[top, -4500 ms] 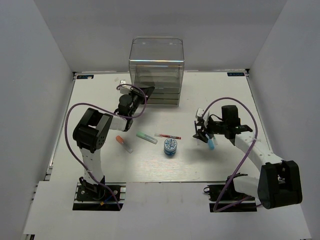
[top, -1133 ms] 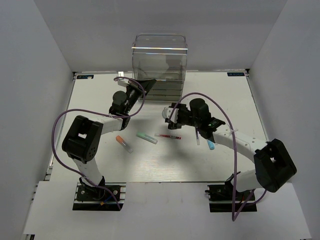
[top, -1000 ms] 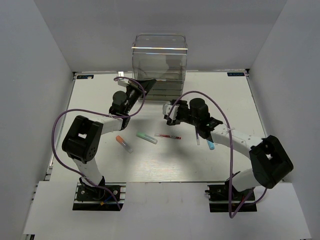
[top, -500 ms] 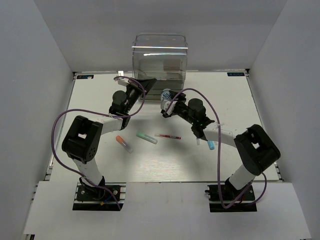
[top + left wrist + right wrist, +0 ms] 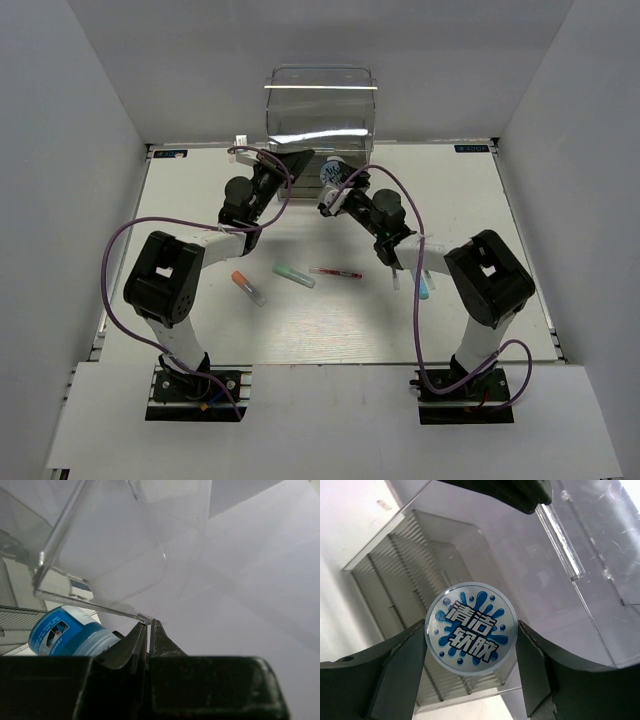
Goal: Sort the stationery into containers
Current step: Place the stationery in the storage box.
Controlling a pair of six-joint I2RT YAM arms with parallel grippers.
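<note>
The round jar [image 5: 471, 634] is clamped in the right gripper [image 5: 335, 190] near the far edge of the counter [image 5: 200, 330]. The cabinet [image 5: 320, 110] lies directly ahead of it. Beside it, the clear drawer edge [image 5: 95, 605] is pinched by the closed left gripper [image 5: 149, 630].

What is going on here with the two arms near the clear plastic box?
The left tool is shut on a thin edge of the tall clear plastic drawer cabinet, apparently holding it open. The right tool holds a round blue jar with a blue-white patterned lid just in front of it. An orange-capped marker, a mint-green marker, a thin red-white pen and a light-blue marker lie on the white table, not yet sorted.
</note>
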